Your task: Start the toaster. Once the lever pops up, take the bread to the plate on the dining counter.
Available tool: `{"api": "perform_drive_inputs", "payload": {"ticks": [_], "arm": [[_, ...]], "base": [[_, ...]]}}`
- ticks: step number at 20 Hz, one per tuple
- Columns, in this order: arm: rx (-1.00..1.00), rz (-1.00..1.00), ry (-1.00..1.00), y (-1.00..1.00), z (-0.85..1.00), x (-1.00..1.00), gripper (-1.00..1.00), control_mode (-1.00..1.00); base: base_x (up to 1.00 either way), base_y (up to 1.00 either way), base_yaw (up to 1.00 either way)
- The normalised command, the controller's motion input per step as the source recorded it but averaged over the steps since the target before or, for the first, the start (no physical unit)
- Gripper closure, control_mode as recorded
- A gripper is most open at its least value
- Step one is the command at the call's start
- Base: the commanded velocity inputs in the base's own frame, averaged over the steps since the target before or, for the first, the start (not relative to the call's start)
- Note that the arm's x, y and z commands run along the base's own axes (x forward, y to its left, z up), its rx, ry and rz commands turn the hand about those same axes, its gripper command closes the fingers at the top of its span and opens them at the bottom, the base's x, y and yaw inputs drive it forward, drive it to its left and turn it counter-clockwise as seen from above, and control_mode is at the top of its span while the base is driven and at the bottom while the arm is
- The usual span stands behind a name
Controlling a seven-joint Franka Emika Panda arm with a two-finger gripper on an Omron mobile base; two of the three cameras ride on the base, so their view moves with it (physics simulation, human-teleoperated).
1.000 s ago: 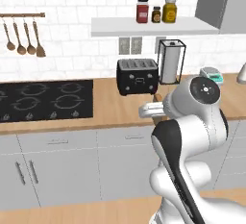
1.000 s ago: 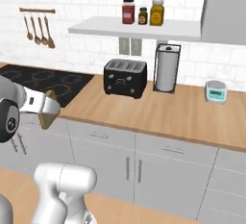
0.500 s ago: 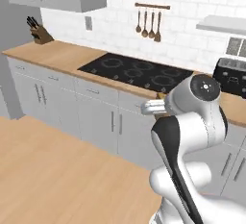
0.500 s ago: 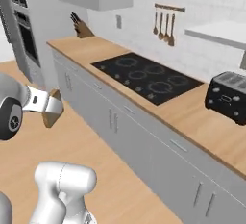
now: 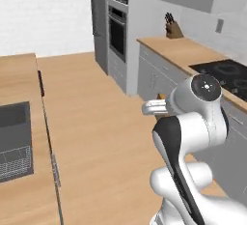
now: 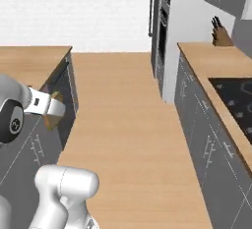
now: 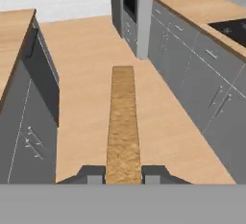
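The tool (image 7: 123, 172) squeezes the bread (image 7: 123, 122) by its near edge, slice pointing straight ahead (edge-on); the light wood surface (image 7: 12, 40) lies off to its left

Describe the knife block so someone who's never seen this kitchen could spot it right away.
Find the tall dark oven column at the far end of the room, then the wood-topped wall counter that starts beside it. The knife block sits near the counter's far end, against the wall. It is a small slanted brown block with dark handles sticking out of its top, and it stands beyond the black hob.
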Motion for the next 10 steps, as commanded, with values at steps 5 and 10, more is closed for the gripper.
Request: {"api": "perform_drive_inputs", "payload": {"ticks": [5, 10], "arm": [[0.0, 0.0, 0.0, 0.0, 0.0, 0.0, 1.0, 1.0], [0.0, 0.0, 0.0, 0.0, 0.0, 0.0, 1.0, 1.0]], "base": [[-0.14, 0.0, 1.0], [-0.19, 0.0, 1.0]]}}
